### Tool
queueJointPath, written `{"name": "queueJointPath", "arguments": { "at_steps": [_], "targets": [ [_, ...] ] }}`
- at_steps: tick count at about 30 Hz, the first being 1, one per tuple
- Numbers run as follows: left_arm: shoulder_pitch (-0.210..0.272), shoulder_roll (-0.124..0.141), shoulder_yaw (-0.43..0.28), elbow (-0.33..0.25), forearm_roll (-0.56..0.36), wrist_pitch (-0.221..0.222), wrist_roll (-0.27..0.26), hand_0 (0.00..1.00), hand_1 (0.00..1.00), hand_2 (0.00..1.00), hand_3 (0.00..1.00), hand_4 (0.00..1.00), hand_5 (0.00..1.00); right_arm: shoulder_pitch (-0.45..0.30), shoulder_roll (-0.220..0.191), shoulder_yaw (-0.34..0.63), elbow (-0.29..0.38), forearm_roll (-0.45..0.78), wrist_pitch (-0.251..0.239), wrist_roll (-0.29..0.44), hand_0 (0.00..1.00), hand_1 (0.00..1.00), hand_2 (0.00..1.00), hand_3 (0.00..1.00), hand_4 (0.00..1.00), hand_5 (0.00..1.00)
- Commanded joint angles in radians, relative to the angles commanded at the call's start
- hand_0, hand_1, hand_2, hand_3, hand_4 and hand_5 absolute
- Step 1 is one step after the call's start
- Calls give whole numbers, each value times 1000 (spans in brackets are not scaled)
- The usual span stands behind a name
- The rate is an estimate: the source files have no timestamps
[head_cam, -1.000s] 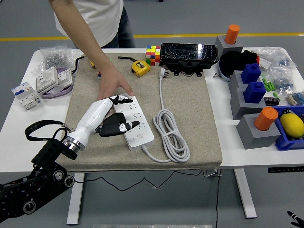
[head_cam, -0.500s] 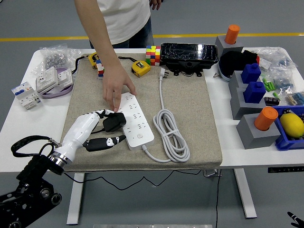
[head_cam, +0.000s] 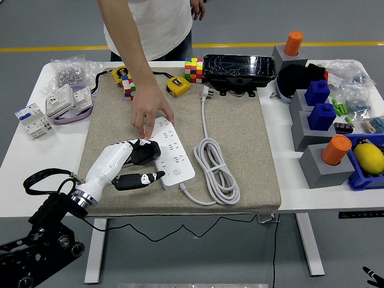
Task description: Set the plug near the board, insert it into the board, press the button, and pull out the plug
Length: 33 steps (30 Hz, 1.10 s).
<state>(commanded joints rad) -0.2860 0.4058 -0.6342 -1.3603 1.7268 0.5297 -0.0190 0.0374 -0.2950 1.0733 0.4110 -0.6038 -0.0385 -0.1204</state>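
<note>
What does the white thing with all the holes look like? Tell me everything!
The white power strip is a long, flat, plastic-looking block with rows of sockets on top. It lies at a slant on the tan mat. A black plug sits at its left edge, at the robot's left hand. A person's hand presses its far end. Its white cable lies coiled beside it.

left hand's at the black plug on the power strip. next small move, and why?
Probably press the plug straight down. It sits at the power strip's left edge, seemingly not fully seated, with the left hand around it and a person's hand steadying the strip's far end.
</note>
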Motion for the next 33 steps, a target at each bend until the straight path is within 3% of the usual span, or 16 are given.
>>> {"name": "queueJointPath", "arguments": {
  "at_steps": [17,33],
  "targets": [
    [-86,-44,30,36,12,-25,57,632,726,727,712,897,543,3,-1,-2,2,2,-1,1,568,663,677,604,972,493],
    [-111,-57,66,42,4,-40,75,629,726,725,711,893,545,1,0,-5,0,4,0,1,569,663,677,604,972,494]
  ]
}}
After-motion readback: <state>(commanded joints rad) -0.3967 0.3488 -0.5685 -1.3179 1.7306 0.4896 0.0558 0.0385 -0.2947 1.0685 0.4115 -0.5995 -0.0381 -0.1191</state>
